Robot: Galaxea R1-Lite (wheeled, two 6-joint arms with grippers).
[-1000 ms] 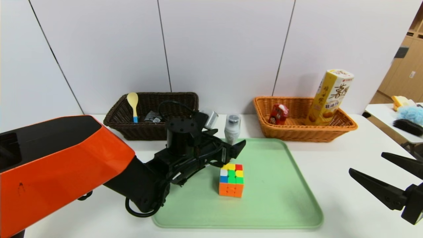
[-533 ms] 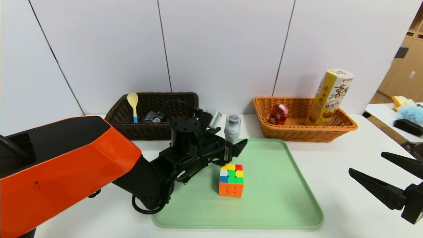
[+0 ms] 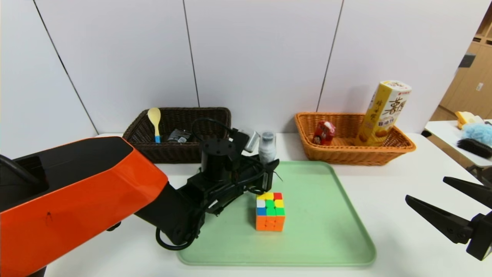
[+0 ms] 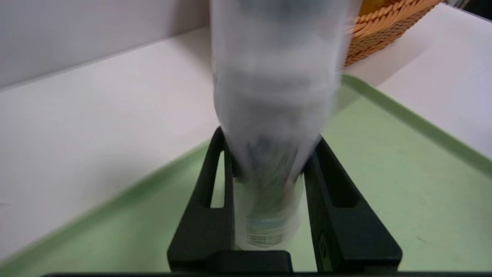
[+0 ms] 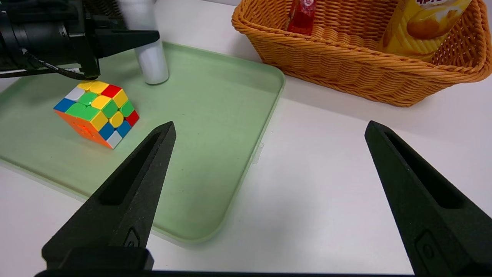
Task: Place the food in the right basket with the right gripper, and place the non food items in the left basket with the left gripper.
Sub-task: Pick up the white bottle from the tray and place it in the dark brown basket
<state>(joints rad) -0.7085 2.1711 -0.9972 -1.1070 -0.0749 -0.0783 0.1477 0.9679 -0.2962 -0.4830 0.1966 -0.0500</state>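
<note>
My left gripper [image 3: 270, 169] is over the far edge of the green tray [image 3: 326, 231], shut on the lower body of the white bottle [image 3: 266, 148] with the grey cap. In the left wrist view both fingers press the bottle [image 4: 275, 96] at its sides. The multicoloured puzzle cube [image 3: 270, 211] sits on the tray just in front of that gripper. The spoon [image 3: 155, 123] and dark tube [image 3: 177, 135] lie in the dark brown left basket [image 3: 153, 152]. The snack box [image 3: 384, 111] and red carton [image 3: 324, 132] stand in the orange right basket [image 3: 357, 156]. My right gripper [image 3: 426, 189] hangs open at the right, holding nothing.
A side table [image 3: 442, 130] at the far right carries a blue fluffy thing [image 3: 478, 132] and a dark brush [image 3: 474, 147]. The wall runs close behind both baskets. In the right wrist view, bare white tabletop [image 5: 326, 173] lies between the tray [image 5: 215, 115] and the orange basket [image 5: 346, 69].
The left gripper's fingers have closed from wide open onto the white bottle, and the bottle has shifted slightly to the left. The right arm has not moved.
</note>
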